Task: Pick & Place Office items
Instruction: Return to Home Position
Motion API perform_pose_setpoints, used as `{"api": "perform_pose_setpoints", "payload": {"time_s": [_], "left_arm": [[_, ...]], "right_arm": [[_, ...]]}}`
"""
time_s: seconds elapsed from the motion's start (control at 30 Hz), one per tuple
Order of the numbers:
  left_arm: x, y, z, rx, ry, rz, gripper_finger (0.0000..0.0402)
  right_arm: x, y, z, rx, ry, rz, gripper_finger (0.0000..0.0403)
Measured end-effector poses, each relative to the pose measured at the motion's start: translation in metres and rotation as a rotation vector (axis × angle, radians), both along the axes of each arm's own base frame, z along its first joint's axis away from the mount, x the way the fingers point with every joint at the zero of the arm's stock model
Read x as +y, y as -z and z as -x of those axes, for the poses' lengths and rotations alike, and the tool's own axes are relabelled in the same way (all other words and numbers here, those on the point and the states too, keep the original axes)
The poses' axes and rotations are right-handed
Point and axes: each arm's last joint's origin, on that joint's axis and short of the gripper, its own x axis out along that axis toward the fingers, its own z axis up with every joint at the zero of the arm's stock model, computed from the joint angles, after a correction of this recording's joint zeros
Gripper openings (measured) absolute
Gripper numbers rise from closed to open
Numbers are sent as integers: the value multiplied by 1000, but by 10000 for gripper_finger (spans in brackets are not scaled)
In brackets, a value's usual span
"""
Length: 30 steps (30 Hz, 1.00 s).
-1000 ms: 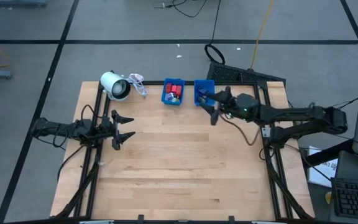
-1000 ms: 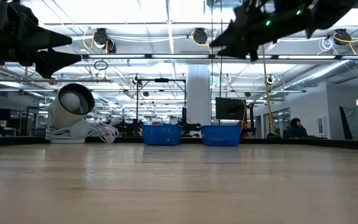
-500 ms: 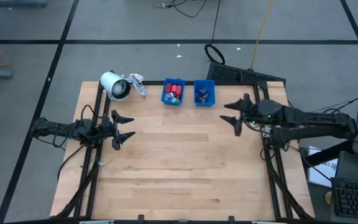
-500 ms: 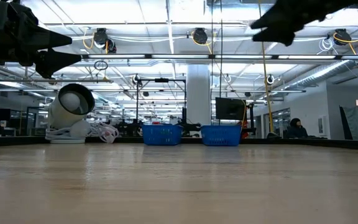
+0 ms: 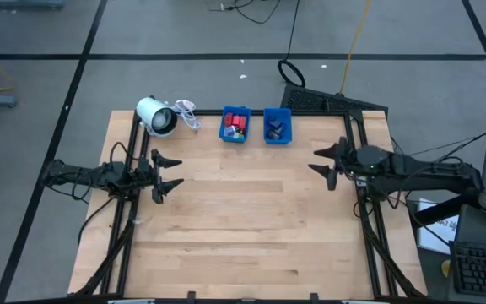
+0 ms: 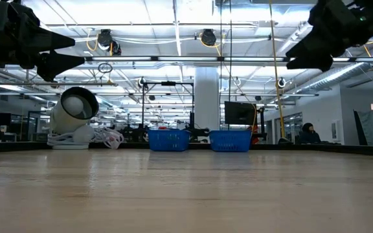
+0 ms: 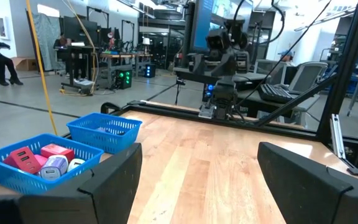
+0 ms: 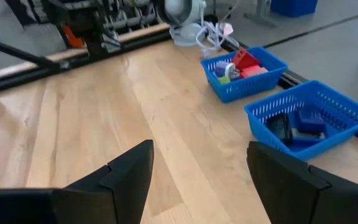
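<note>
on the table (image 5: 243, 228) the two blue bins (image 5: 278, 141) sit at the 12 o'clock edge, long sides running 12 to 6. my right gripper (image 5: 317, 160) hangs spread and empty near 3 o'clock, my left gripper (image 5: 175, 171) likewise at 9. the office items (image 5: 236, 123) lie in the bins, at 10 o'clock from my right, the nearer tool, clear of its way home, i judge.

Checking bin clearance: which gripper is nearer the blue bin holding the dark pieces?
Right. The right gripper is apart from the blue bin, toward the table's right edge; the left gripper is much farther, by the left edge.
</note>
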Motion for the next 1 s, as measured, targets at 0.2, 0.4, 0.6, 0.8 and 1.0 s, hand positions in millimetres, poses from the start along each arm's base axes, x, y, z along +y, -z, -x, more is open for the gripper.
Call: {"api": "perform_pose_setpoints", "payload": {"time_s": [0.2, 0.4, 0.6, 0.8, 1.0], "left_arm": [[0, 0, 0, 0, 0, 0, 324], [0, 0, 0, -1, 0, 0, 324], [0, 0, 0, 0, 0, 0, 324], [0, 0, 0, 0, 0, 0, 324], [0, 0, 0, 0, 0, 0, 324]], "right_arm": [[2, 21, 14, -87, -32, 3, 249], [7, 41, 15, -243, -190, -13, 248], [8, 63, 10, -413, -239, 25, 248], [8, 54, 12, -536, -243, 86, 249], [8, 60, 11, -467, -244, 88, 247]]}}
